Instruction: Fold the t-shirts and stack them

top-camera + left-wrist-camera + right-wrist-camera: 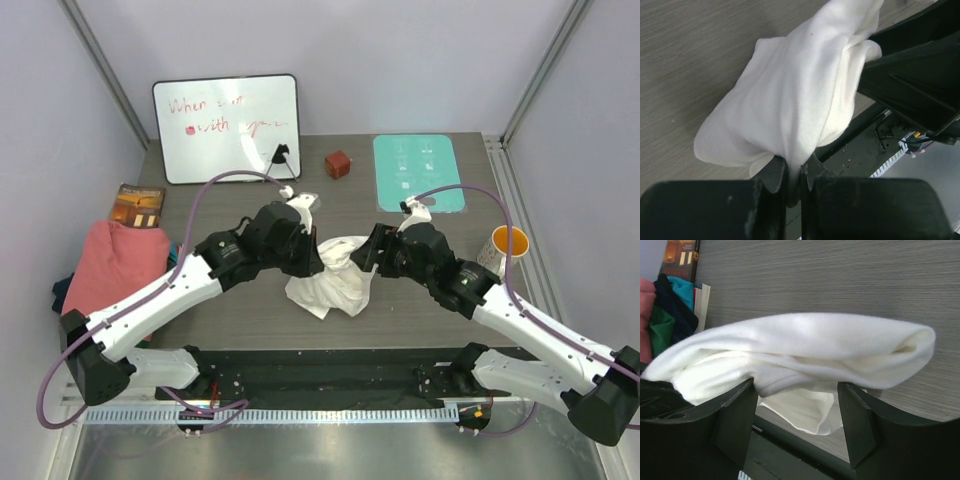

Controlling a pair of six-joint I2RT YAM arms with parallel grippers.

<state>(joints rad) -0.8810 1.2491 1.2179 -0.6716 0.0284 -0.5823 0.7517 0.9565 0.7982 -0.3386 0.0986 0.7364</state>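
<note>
Your left gripper (794, 175) is pinched tight on a fold of the white t-shirt (335, 275), which hangs bunched above the middle of the tabletop (340, 200). Your right gripper (797, 386) gapes wide and grips nothing. The rolled cloth lies crosswise between its jaws.

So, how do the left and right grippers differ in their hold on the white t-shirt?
The left gripper is shut, pinching a fold of the white t-shirt; the right gripper stands wide open, the cloth only draped across it. The left gripper is at the shirt's left side, the right gripper at its right. Both touch the same bunched shirt.
</note>
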